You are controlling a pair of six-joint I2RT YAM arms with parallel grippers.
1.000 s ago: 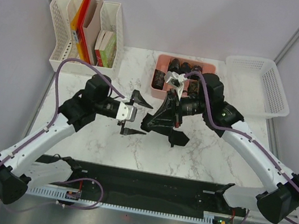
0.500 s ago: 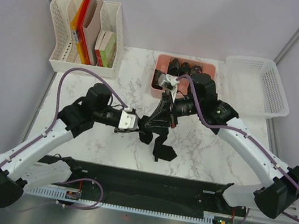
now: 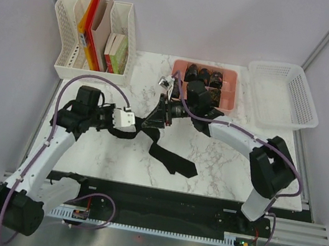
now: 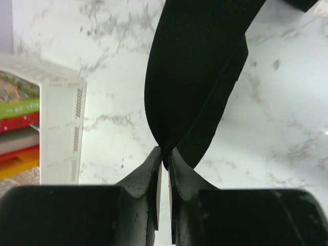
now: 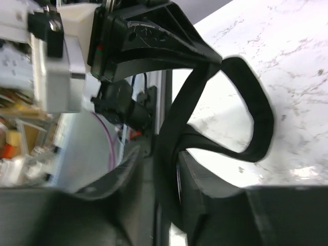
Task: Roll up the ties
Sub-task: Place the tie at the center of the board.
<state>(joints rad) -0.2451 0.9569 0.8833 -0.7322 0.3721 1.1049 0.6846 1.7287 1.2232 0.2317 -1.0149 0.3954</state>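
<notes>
Overhead, the left claw [image 3: 140, 126] and right claw [image 3: 155, 116] meet over the marble surface [image 3: 228, 159]. The tie [image 3: 168, 157] hangs from them, and its wide end lies on the surface toward the arm bases. Coils [image 3: 207, 78] sit in a pink tray [image 3: 235, 90] behind. From the left wrist, the claw [image 4: 165, 151] is pinched tight on a fold of tie [image 4: 200, 66], which fans out above the surface. From the right wrist, the claw [image 5: 159, 154] stands partly wide. The tie [image 5: 259, 118] runs between its fingers and loops up to the left claw [image 5: 218, 60].
</notes>
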